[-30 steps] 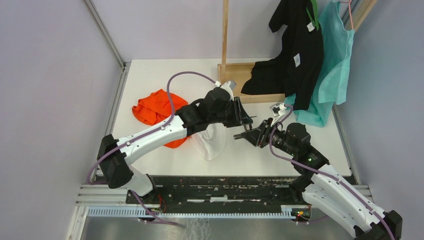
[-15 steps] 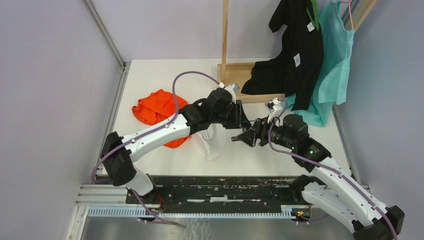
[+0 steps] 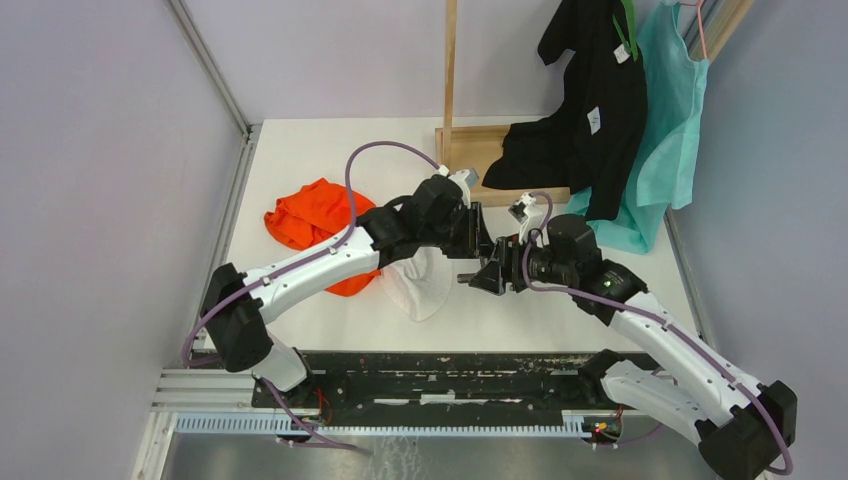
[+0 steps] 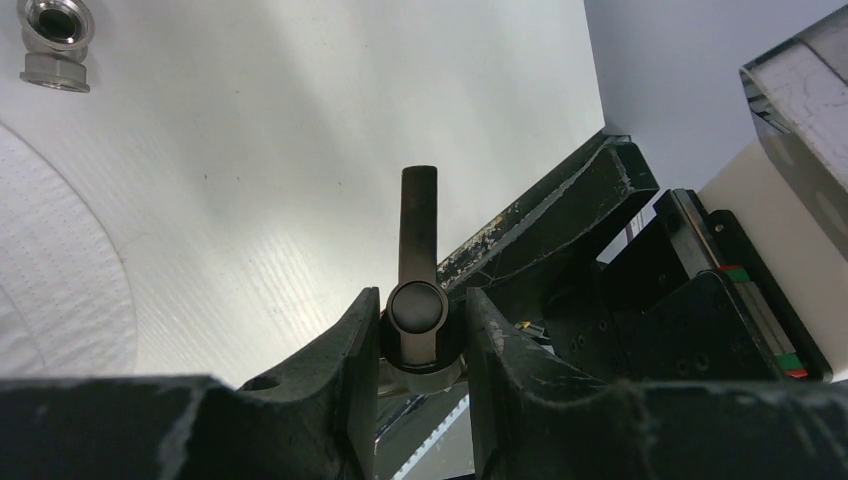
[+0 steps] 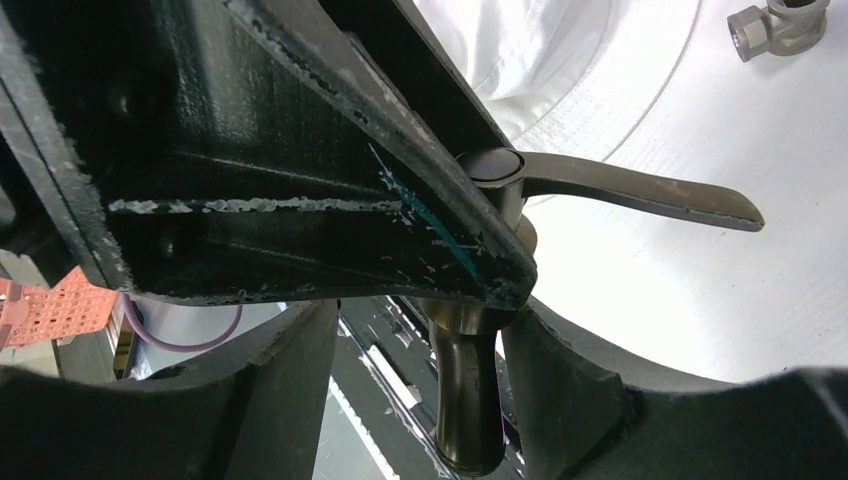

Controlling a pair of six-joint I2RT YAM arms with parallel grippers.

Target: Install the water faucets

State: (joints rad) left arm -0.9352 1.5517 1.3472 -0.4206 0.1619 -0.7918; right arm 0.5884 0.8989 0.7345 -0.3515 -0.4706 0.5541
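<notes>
The left hand point(image 4: 418, 325) clamps a dull dark-metal lever-handled faucet point(image 4: 419, 235) above the white worktop point(image 4: 300, 150), seemingly steadying it for the right hand point(image 5: 420, 400), parted around its stem, while a silver elbow fitting point(image 4: 52, 40) lies apart on the worktop.

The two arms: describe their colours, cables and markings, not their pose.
Both the left arm and the right arm have white link shells with black joints and bases. A purple cable loops along each. The right arm shows a small green light. The fingers are black, chunky and scuffed with pale scratches.
</notes>
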